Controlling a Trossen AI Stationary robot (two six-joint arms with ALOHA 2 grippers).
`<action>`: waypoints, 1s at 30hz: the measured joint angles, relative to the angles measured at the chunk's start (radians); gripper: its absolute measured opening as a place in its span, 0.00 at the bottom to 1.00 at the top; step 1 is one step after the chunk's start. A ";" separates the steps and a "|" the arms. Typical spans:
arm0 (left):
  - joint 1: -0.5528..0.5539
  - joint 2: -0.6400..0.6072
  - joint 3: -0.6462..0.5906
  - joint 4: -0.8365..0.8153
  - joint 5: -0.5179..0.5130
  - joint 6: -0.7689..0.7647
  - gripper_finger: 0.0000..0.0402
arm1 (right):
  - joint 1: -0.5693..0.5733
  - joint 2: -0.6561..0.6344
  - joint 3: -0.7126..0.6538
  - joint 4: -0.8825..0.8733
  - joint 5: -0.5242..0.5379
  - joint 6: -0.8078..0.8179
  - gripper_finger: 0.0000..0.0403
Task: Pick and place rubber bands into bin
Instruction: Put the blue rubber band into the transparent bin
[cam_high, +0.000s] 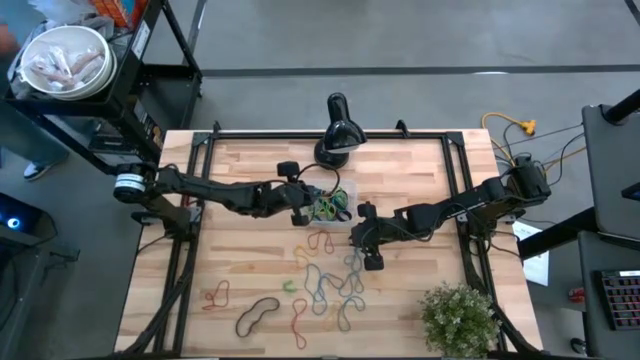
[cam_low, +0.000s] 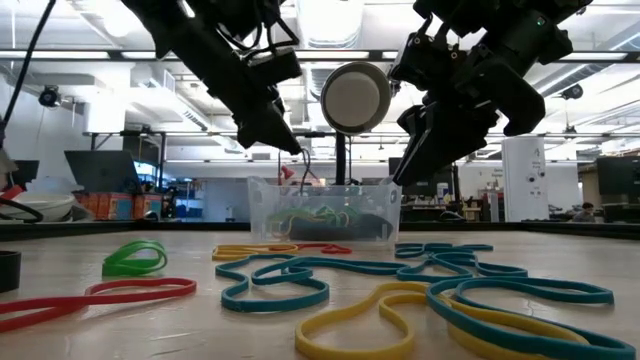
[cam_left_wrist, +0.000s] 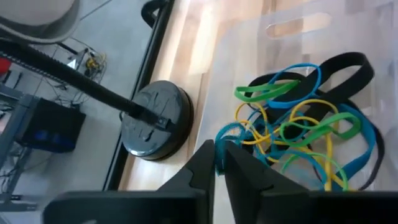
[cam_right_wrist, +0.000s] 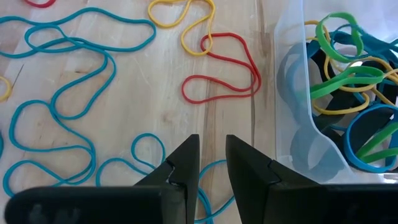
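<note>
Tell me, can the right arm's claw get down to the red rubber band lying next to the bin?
Probably yes. The right claw hovers open above the table, and the red rubber band lies flat on bare wood beside the bin, nothing covering it.

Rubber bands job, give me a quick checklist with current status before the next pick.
1. Small clear plastic rectangular bin upright on the wooden table: ok.
2. Thin elastic rubber bands in the bin: ok, several colours inside.
3. Loose rubber bands on the table: ok, many left to pick.
4. Left end effector empty above the bin: cannot tell, fingers nearly together.
5. Right end effector empty: ok, narrow gap, nothing between the fingers.
6. Red rubber band beside the bin: ok, unobstructed.
</note>
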 joint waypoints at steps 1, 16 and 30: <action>-0.001 0.000 0.001 0.000 0.003 0.000 0.06 | 0.000 0.000 0.000 0.000 0.000 0.000 0.18; -0.014 -0.047 0.002 0.001 0.037 -0.002 0.28 | 0.000 0.000 0.000 -0.002 -0.001 0.007 0.18; -0.111 -0.187 -0.019 -0.210 0.059 -0.104 0.28 | 0.079 -0.020 -0.003 -0.056 -0.010 0.085 0.18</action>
